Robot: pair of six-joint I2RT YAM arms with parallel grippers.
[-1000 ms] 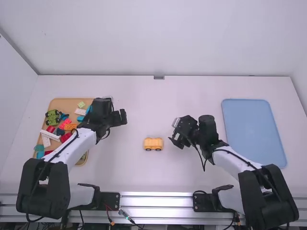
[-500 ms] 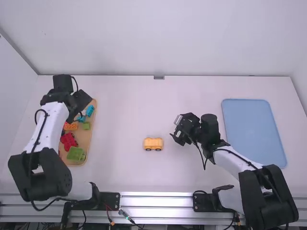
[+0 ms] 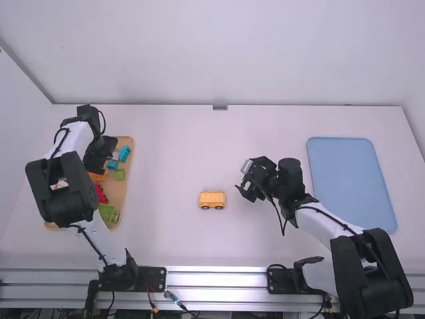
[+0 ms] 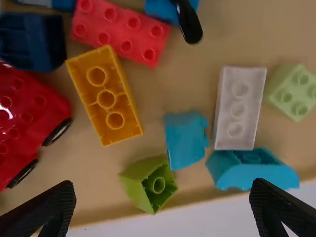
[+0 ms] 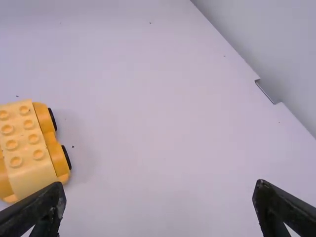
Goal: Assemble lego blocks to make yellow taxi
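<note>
In the high view my left gripper [image 3: 97, 157] is over the wooden tray of blocks at the left. My left gripper [image 4: 162, 210] is open in its wrist view, with an orange-yellow brick [image 4: 105, 96], a white brick [image 4: 238, 108] and several coloured blocks below it, none held. The yellow car base [image 3: 212, 200] stands upright at the table's middle. To its right, above the table, is my right gripper [image 3: 247, 189]. In the right wrist view, my right gripper [image 5: 160, 205] is open and empty, with the studded yellow car base [image 5: 29, 150] off to one side.
The wooden tray [image 3: 121, 193] also holds a red wheeled block [image 4: 29, 113], a red brick [image 4: 121, 30], blue pieces [image 4: 185, 139] and green pieces [image 4: 149, 184]. A blue flat tray [image 3: 352, 179] lies at the table's right.
My left arm has swung left over the tray, then drawn back toward its base with the gripper above the blocks. The right arm has barely shifted; the yellow car base has stayed put.
</note>
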